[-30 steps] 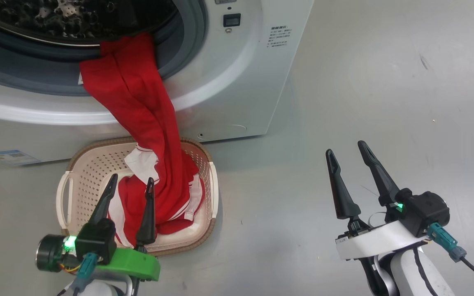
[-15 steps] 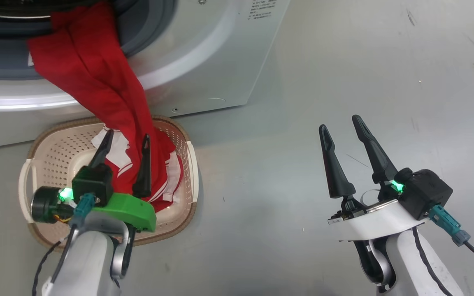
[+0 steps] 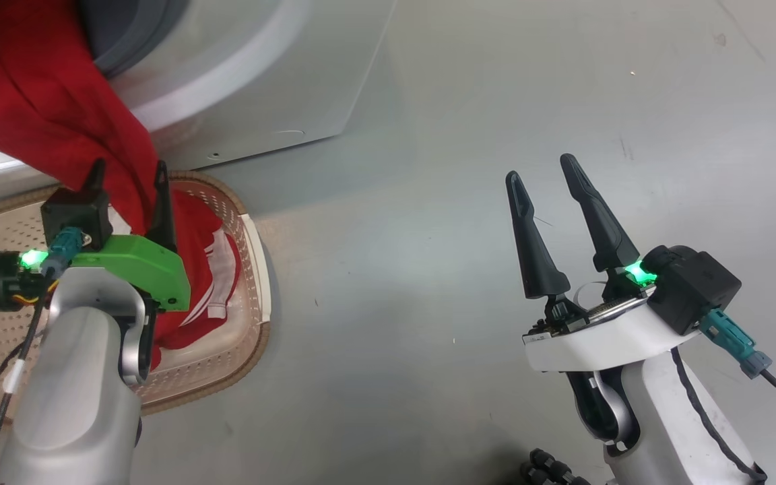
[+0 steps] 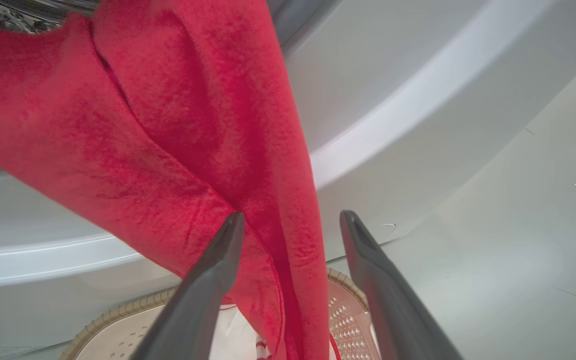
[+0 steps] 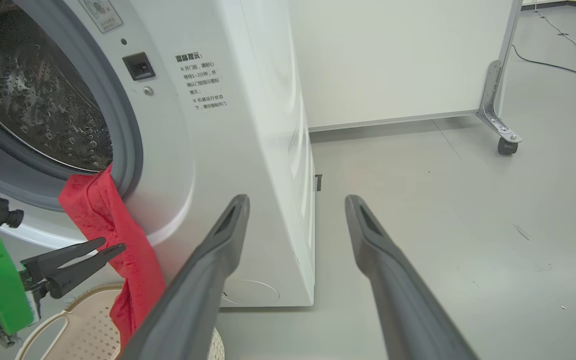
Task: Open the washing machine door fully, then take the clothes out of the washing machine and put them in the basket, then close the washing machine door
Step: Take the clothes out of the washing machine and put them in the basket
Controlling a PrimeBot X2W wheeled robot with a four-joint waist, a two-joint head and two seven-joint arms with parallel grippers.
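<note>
Clothes [image 3: 38, 114] of bright red fabric with white stripes hang as one long drape from the round grey-gasketed port of the big white front-loading washing machine [image 3: 260, 81] down into the small cream perforated plastic basket [image 3: 258, 269] with a brown woven-look rim, set just before the machine; the lower end lies heaped in the basket while the upper end is lodged in the port. The step in hand, I judge, is the taking out, partly done. The left gripper [image 3: 129, 164] hangs above the basket with its two dark fingers spread to either side of the hanging cloth, pinching nothing; the right gripper [image 3: 540, 168] hovers well apart over the smooth grey floor [image 3: 428, 202], jaws likewise spread and empty. Next the left jaws would need to close on the drape and draw it down and away from the port until the top end slips free
</note>
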